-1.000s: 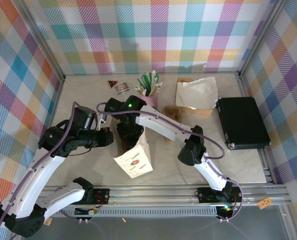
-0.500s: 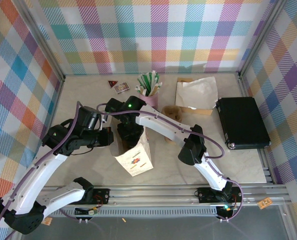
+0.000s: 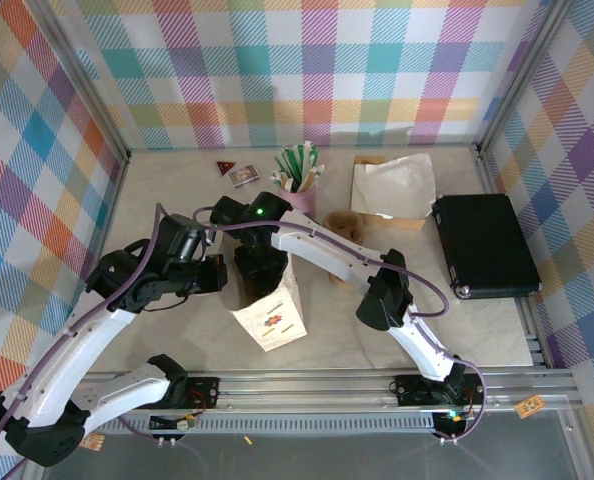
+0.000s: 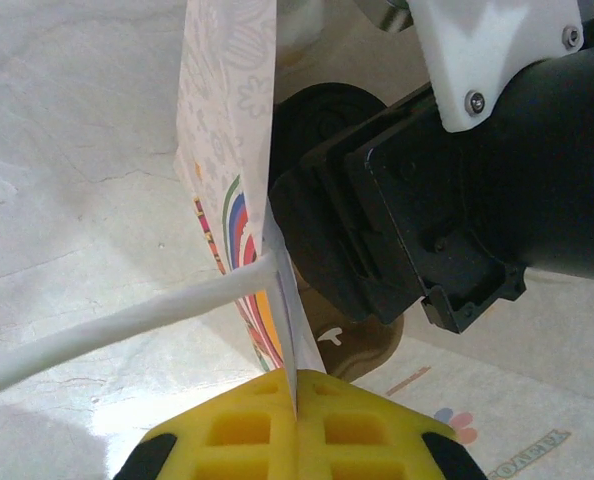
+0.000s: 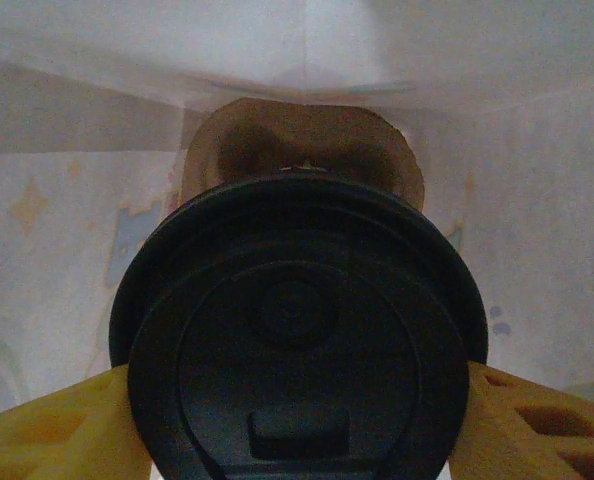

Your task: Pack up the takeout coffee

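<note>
**Top external.** The paper bag (image 3: 269, 312) lies tilted on the counter (image 3: 427, 300) at centre frame, its mouth towards the upper left. Against the frames of a second ago, the left arm has crept slightly up and right, and the bag's lower end has been drawn a little the same way. The right arm's wrist has stayed sunk in the bag's mouth (no visible retreat).

**Left wrist.** The bag's rim is pinched between the yellow pads (image 4: 237, 430) at the bottom of the frame, so the left jaws are pressed together on it. The white handle cord (image 4: 107, 330) runs off to the lower left. The right arm's black housing (image 4: 427, 200) occupies the upper right, inside the bag.

**Right wrist.** The takeout coffee (image 5: 299, 330) is seen lid-on at centre, gripped between the right arm's yellow pads (image 5: 47, 425), so the right jaws are spread round the cup and closed on it. Bag walls surround it, and a brown cardboard piece (image 5: 297, 140) lies beyond.

**Judgement.** The cup is inside the bag but not yet released. Seating and letting go appear to remain.
</note>
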Robot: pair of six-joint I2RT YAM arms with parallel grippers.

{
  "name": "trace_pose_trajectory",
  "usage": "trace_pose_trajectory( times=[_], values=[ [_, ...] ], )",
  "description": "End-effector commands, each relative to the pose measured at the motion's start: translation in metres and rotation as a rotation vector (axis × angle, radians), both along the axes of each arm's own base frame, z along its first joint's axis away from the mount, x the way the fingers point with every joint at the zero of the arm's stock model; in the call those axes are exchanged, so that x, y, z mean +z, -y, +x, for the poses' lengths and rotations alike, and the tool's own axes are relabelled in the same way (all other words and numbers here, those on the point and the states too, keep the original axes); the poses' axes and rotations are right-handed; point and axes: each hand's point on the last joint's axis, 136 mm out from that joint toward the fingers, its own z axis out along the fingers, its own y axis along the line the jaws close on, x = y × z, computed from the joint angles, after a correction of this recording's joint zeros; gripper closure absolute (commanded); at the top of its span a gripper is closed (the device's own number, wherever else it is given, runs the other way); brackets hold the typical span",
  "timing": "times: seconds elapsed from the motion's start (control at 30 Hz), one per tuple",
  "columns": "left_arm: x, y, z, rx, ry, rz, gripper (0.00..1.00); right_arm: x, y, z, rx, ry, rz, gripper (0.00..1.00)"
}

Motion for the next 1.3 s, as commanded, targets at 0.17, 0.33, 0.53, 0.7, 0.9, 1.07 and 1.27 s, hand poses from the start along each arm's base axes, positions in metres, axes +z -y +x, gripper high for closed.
trace_pose_trajectory(
  times=[0.17, 0.33, 0.53, 0.7, 0.9, 1.07, 1.27],
  values=[
    [0.02, 0.036, 0.005, -0.16, 0.071, -0.074, 1.0, -0.01, -0.017, -0.001, 0.022, 0.016, 0.012, 0.22],
    [0.019, 0.035, 0.006, -0.149, 0.071, -0.067, 1.0, -0.007, -0.017, -0.001, 0.033, 0.016, 0.021, 0.22],
    [0.016, 0.035, 0.007, -0.147, 0.067, -0.057, 1.0, -0.005, -0.016, -0.002, 0.04, 0.014, 0.019, 0.17],
    [0.017, 0.031, 0.008, -0.137, 0.074, -0.04, 1.0, 0.005, -0.014, -0.002, 0.034, 0.02, 0.023, 0.1],
    [0.017, 0.027, 0.007, -0.127, 0.08, -0.028, 1.0, 0.012, -0.01, -0.006, 0.029, 0.014, 0.028, 0.09],
    [0.015, 0.026, 0.007, -0.125, 0.074, -0.022, 1.0, 0.018, -0.009, -0.01, 0.036, 0.001, 0.043, 0.09],
    [0.013, 0.024, 0.006, -0.119, 0.067, -0.014, 1.0, 0.025, -0.008, -0.017, 0.044, -0.012, 0.055, 0.09]
  ],
)
